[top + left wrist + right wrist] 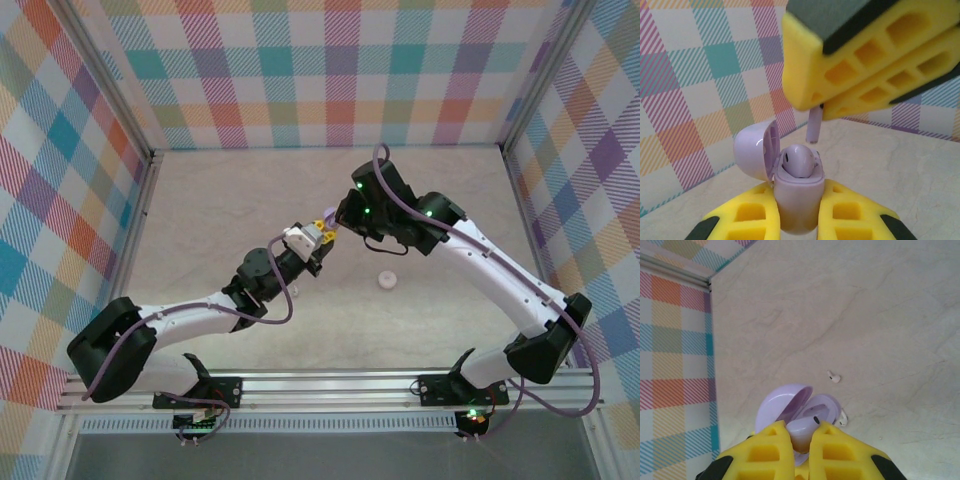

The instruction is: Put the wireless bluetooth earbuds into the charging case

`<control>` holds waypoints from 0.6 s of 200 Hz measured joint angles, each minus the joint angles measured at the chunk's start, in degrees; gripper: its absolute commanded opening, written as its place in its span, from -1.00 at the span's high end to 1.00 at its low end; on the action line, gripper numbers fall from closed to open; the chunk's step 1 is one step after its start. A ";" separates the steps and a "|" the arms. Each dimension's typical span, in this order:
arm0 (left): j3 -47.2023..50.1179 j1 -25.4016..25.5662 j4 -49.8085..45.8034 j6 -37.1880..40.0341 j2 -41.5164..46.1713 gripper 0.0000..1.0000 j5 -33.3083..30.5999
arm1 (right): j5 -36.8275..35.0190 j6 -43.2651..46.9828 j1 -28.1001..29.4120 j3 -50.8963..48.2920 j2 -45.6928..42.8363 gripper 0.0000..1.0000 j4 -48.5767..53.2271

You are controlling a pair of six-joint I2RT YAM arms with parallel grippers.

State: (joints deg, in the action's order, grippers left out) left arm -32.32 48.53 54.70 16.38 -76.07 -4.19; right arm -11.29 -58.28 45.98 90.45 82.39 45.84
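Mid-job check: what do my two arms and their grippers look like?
The left arm and right arm match: white links, black joints, a purple cable along each, small green lights. The left gripper and right gripper have blocky yellow fingers with rectangular pockets and black outer backs.

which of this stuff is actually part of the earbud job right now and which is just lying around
In the job: pale purple case, lid open, in the left gripper; purple earbud seated in it; second purple earbud in the right gripper.
Lying on the table: white earbud; another white earbud; white round disc.
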 measured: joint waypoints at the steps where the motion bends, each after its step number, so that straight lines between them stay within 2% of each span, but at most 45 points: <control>1: 0.00 0.00 0.07 0.00 -0.04 1.00 0.00 | -0.04 0.00 -0.04 0.00 0.09 0.85 0.00; 120: -0.42 0.15 0.85 -0.07 -0.37 1.00 0.59 | -0.46 0.55 -0.24 0.46 1.31 0.85 -0.11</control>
State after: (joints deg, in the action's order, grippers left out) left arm -32.73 48.69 55.55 16.32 -76.44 -3.60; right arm -11.75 -57.74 45.74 90.91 83.70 45.74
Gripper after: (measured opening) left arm 0.157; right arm 0.105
